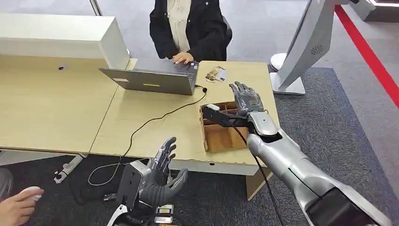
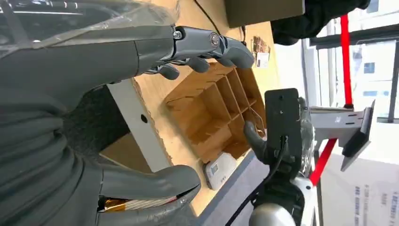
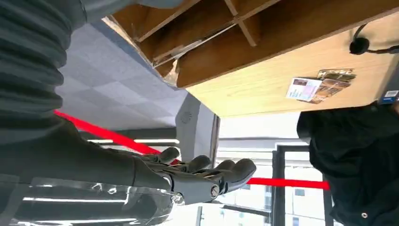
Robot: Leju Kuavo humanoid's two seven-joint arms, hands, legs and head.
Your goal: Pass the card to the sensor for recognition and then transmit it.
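Observation:
A few cards (image 1: pixel 217 74) lie in a small pile near the desk's far edge, right of the laptop; the pile of cards (image 3: pixel 320 87) lies beyond the box in the right wrist view and the cards (image 2: pixel 259 52) are small in the left wrist view. My right hand (image 1: pixel 245 99) hovers open over the far end of a wooden divided box (image 1: pixel 221 132), fingers (image 3: pixel 202 175) spread, holding nothing. My left hand (image 1: pixel 162 172) is open above the desk's front edge, its fingers (image 2: pixel 202 47) and thumb (image 2: pixel 150 188) apart. A small white flat device (image 2: pixel 219 169) lies beside the box (image 2: pixel 211 113).
A person in black (image 1: pixel 188 28) sits behind the desk with a hand on an open laptop (image 1: pixel 150 80). A black cable (image 1: pixel 141 127) runs across the desk (image 1: pixel 56 108) to the floor. Another person's hand (image 1: pixel 16 205) is at the lower left. A white stand (image 1: pixel 301 47) rises at the right.

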